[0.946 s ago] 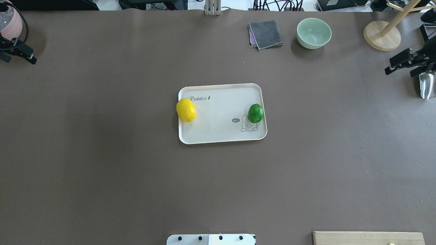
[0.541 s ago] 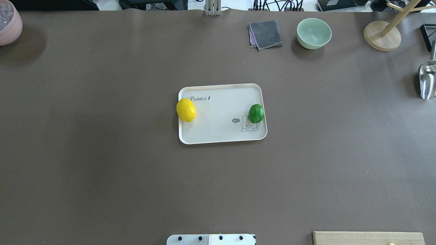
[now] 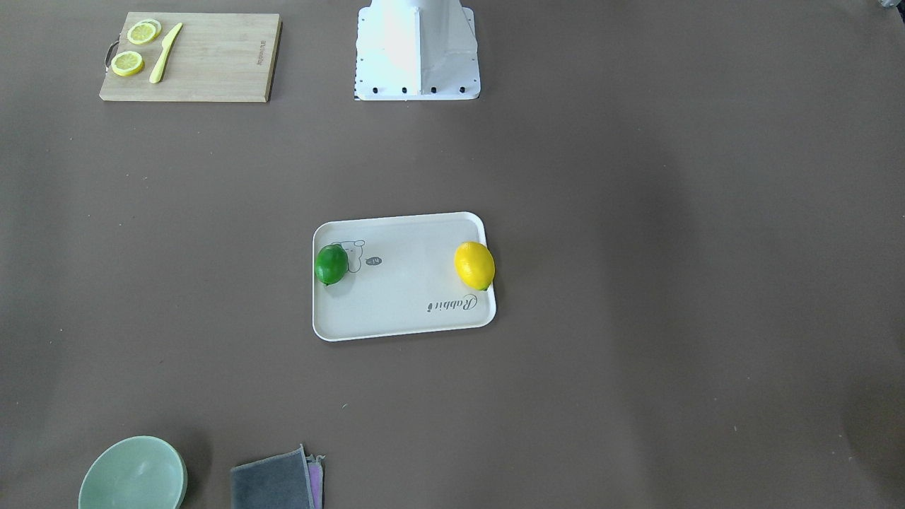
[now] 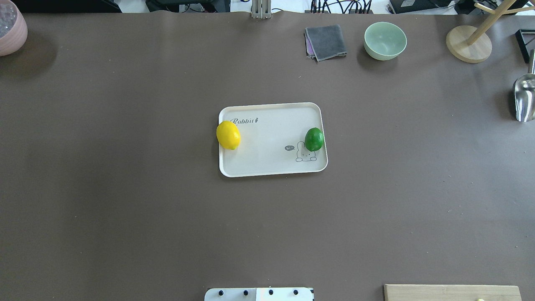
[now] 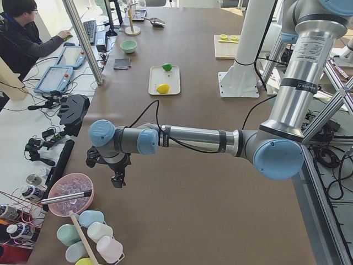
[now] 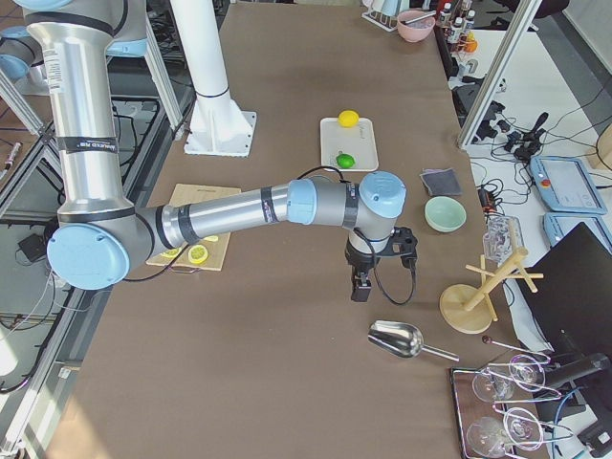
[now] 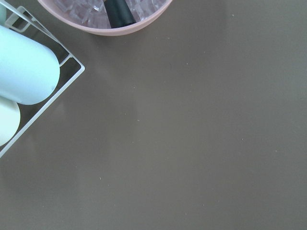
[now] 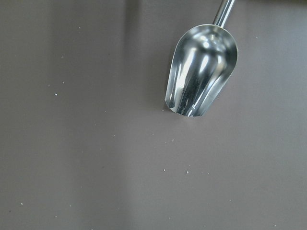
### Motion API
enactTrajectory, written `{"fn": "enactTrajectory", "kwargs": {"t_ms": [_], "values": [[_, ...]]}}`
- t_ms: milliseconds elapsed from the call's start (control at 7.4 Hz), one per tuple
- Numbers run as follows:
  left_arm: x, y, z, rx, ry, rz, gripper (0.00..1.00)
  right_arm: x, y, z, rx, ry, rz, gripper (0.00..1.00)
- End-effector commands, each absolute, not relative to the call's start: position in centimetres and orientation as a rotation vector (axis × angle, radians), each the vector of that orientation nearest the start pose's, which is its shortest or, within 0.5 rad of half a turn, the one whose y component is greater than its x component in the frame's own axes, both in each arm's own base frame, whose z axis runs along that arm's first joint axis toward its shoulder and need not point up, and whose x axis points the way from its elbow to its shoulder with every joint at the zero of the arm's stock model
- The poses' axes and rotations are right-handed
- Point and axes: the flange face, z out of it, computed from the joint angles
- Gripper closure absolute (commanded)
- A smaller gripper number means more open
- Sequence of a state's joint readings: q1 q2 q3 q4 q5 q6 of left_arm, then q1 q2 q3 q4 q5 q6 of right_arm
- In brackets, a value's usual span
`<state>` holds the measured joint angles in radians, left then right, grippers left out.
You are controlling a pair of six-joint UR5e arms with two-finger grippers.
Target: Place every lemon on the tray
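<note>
The grey cloth and bowl lie well off at 1 o'clock of the tray; the yellow lemon — long axis 11-to-5 — sits on it at 9, the green lemon at 3; left gripper, right gripper — opening impossible to tell.

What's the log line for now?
yellow lemon: on tray | green lemon: on tray | left gripper: state unclear | right gripper: state unclear

Glossy green lemon, matt tray

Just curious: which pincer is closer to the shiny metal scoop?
Right. The right pincer hangs just beside the scoop; the left pincer hangs far off, by the pink bowl.
</note>
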<state>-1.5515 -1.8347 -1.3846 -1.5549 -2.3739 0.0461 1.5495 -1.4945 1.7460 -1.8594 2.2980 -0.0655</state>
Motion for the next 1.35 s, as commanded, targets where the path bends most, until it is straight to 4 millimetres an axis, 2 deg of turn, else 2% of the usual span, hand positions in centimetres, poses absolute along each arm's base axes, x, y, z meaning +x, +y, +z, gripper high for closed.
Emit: {"fn": "enactTrajectory", "kwargs": {"t_ms": [0, 135, 270, 541, 1216], "values": [[-5.3, -60.5, 60.1, 0.125, 0.766, 0.106, 0.02, 5.6, -50.6, 58.0, -0.041, -0.728, -0.070, 0.00], [-5.1, -60.6, 60.3, 0.123, 0.764, 0.108, 0.02, 5.5, -50.6, 58.1, -0.028, -0.728, -0.076, 0.00], [-5.2, -60.8, 59.5, 0.123, 0.766, 0.089, 0.02, 5.5, -50.6, 58.0, -0.026, -0.735, -0.068, 0.00], [-5.4, -59.5, 60.5, 0.109, 0.774, 0.068, 0.02, 5.4, -50.6, 58.0, -0.028, -0.737, -0.067, 0.00], [-5.3, -59.4, 60.5, 0.108, 0.775, 0.068, 0.02, 4.6, -50.7, 57.3, -0.019, -0.754, -0.085, 0.00]]}}
